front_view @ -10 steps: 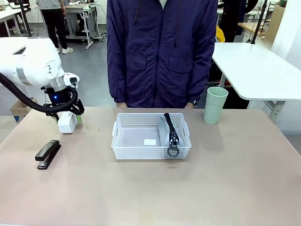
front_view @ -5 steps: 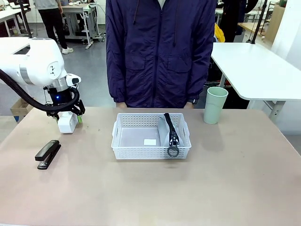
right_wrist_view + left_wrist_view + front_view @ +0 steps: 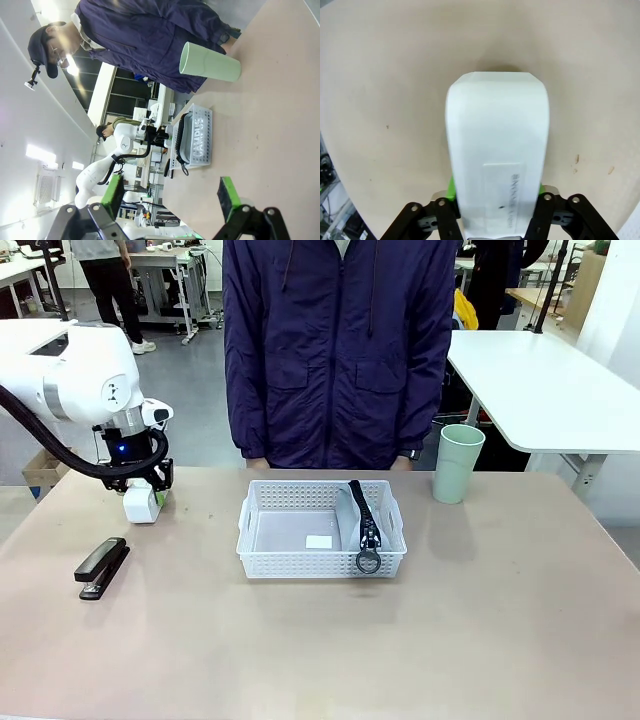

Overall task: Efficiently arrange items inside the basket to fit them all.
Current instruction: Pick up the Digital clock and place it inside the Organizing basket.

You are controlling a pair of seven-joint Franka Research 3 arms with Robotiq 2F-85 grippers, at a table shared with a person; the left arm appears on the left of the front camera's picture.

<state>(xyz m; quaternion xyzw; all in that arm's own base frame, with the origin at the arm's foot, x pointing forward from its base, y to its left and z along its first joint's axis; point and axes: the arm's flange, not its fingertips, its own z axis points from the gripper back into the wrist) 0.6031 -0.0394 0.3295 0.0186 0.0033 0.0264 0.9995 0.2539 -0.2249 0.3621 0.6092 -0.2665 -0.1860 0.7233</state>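
Table (image 3: 420, 640), tan top, shared with a person (image 3: 340, 350) standing at the far edge. Left gripper (image 3: 146, 490): clamped on the white box (image 3: 140, 507) at the table's far left; in the left wrist view a green pad (image 3: 451, 186) presses against the box's side, and the box stands on the tabletop. Right gripper (image 3: 171, 195): fingers spread wide, nothing between them. Black stapler (image 3: 102, 567): lying flat near the left edge, nearer the robot than the box and apart from it. White basket (image 3: 300, 565): centre of the table. Grey pouch (image 3: 347, 512): inside the basket's right end, with its black strap (image 3: 362, 515) running forward and its ring (image 3: 368, 562) hanging over the near rim. Pale green cup (image 3: 459, 463): upright, to the right of the basket, near the far edge.
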